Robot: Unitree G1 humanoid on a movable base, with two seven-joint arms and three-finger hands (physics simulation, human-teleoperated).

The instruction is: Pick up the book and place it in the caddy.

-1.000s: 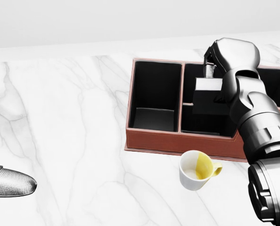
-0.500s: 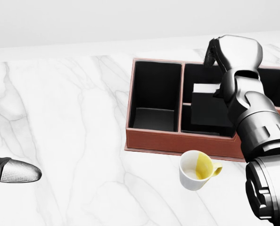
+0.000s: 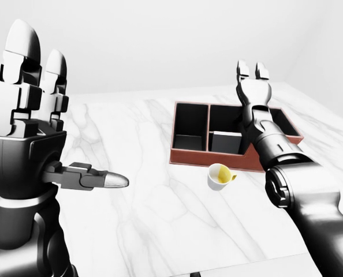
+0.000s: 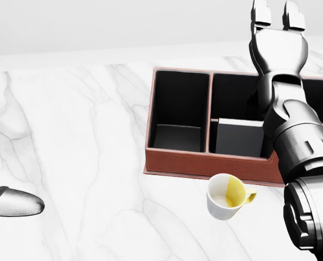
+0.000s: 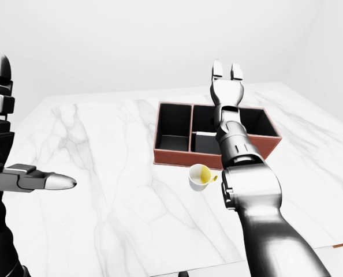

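Left-eye view first: our right hand stands above the caddy with its fingers straight up and spread, gripping nothing. The book lies inside the middle compartment, below the hand and apart from it. We judge the placing done, so the step in hand is to withdraw cleanly: we should lift the arm straight up and clear of the caddy walls, without brushing the cup just beside the near wall. Our left hand is raised at the left, fingers extended, empty.

Head view: the book rests against the caddy's near wall, partly behind the forearm.

Right-eye view: the same layout; most of the book shows beside the arm.
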